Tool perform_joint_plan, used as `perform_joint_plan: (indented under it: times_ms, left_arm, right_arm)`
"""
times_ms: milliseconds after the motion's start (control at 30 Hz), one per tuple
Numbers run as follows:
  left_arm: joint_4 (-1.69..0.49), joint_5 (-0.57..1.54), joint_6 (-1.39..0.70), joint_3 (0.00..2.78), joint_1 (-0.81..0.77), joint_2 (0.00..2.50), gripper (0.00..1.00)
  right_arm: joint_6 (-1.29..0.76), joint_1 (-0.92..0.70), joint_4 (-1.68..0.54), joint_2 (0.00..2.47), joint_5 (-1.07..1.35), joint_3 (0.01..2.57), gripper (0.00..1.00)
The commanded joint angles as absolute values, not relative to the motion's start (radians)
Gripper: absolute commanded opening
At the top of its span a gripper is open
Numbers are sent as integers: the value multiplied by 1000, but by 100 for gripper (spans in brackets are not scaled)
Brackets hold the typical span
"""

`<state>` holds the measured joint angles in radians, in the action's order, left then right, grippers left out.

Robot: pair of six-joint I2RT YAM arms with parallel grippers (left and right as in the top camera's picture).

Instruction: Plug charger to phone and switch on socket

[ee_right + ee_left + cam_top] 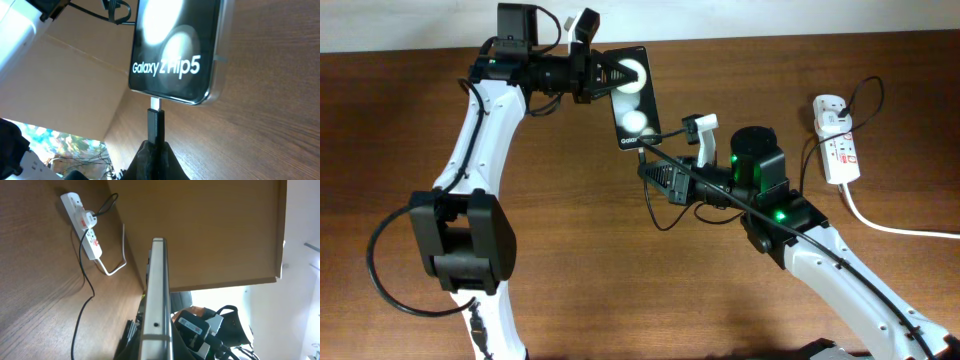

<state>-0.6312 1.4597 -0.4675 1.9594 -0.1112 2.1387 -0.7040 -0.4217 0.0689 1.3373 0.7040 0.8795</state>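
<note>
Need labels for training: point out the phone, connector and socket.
phone (175, 50), right wrist view, screen above the lettering.
connector (155, 125), right wrist view, black body.
socket (842, 155), overhead view, strip's middle.

Table: dark brown wood-grain tabletop (620, 290), filling most of the overhead frame.
Wall: pale cream strip (770, 15) along the top edge.
Light: bright white glare (300, 305), lower right, left wrist view.

White lettering "Galaxy Z Flip5" is read in the right wrist view on the black phone (175, 50), printed across its end nearest the charger (156, 125) tip. In the overhead view the same line is seen, but only approx. "Gala" is made out; the rest is too small. Red/green marks on the socket (838, 145) are noted, but no chars. can be read there.
</note>
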Motion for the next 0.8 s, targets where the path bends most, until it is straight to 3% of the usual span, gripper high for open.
perform_joint_plan:
  times_ms: [0,767]
  left_arm:
    - [-629,1508,-454,1961,-116,2106,0]
    - [-628,1496,-430,1961,-115,2106,0]
  right_arm:
    - [-709,-413,78,1338,702,873,4]
    - [-712,-397,60,1338,725,873,4]
